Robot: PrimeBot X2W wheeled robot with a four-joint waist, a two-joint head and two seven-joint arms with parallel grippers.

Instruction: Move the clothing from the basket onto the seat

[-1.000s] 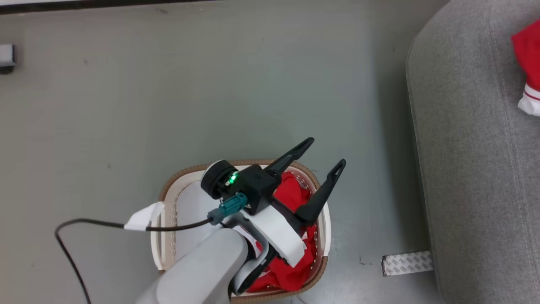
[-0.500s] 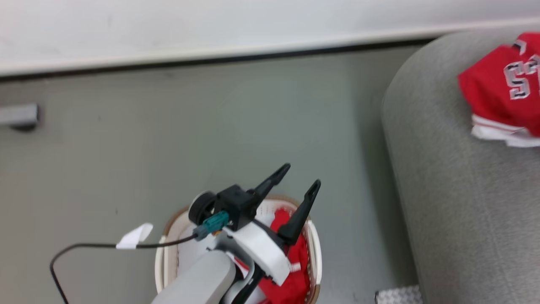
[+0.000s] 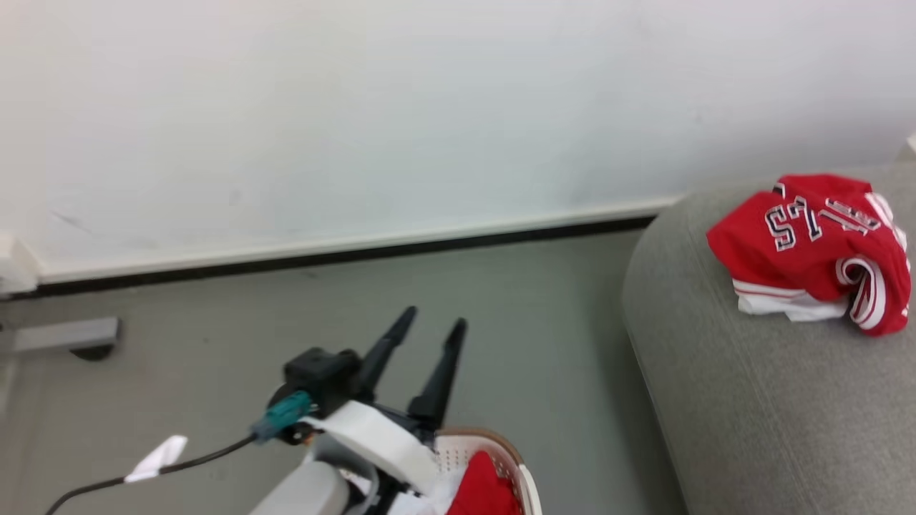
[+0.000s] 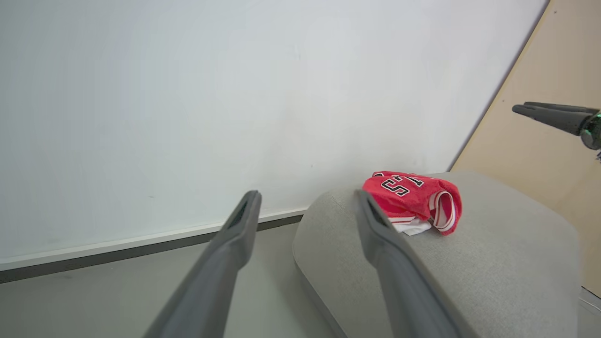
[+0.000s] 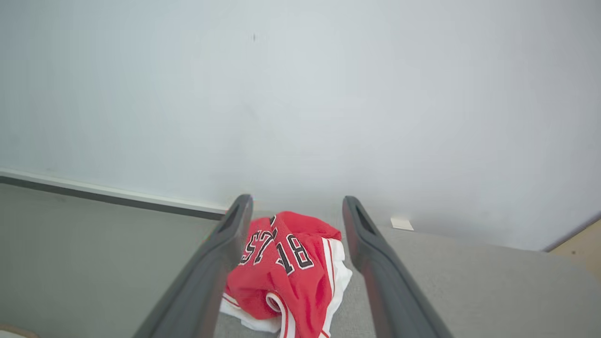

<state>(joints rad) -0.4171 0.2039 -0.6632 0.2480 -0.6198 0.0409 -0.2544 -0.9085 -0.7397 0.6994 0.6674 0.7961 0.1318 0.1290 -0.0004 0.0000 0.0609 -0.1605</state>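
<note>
Head view has lifted from basket toward sofa; left gripper and right gripper gape empty. Jersey lies near the sofa's rounded end and might slide off.

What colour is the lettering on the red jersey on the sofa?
Navy, outlined white, on the crumpled red jersey; clearest in right wrist view.

The red jersey lies crumpled on the seat; the left gripper, jaws apart, hangs near the basket with red clothing.
</note>
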